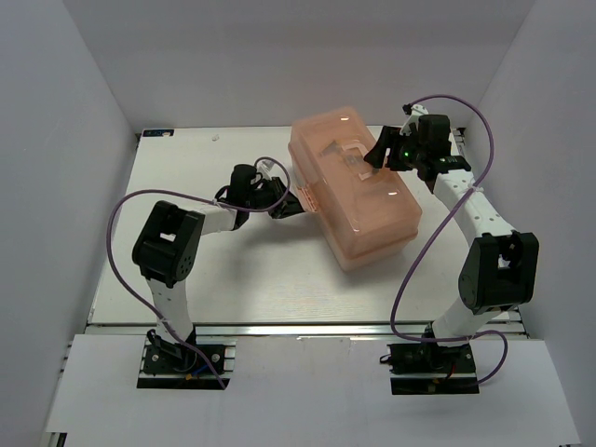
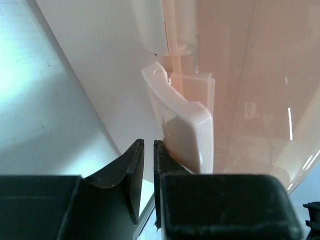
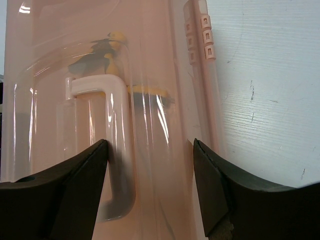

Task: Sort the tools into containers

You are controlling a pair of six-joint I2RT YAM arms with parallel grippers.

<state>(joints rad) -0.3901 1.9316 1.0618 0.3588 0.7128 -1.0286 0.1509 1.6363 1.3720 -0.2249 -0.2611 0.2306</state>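
Note:
The salmon-pink translucent toolbox [image 1: 354, 191] stands closed in the middle of the table. My left gripper [image 1: 296, 201] is at the box's left side. In the left wrist view its jaws [image 2: 148, 146] are nearly together with nothing between them, and the right finger rests against the pale latch [image 2: 185, 130]. My right gripper [image 1: 377, 156] grips the lid. In the right wrist view it [image 3: 150, 150] straddles the white lid handle [image 3: 117, 150]. The yellow-black pliers [image 3: 112, 52] show blurred through the lid. No other tools are visible.
The white table [image 1: 214, 270] carries only the box. White walls enclose the table on three sides. The box's hinge strip [image 3: 202, 35] faces the table's left side. Purple cables loop off both arms.

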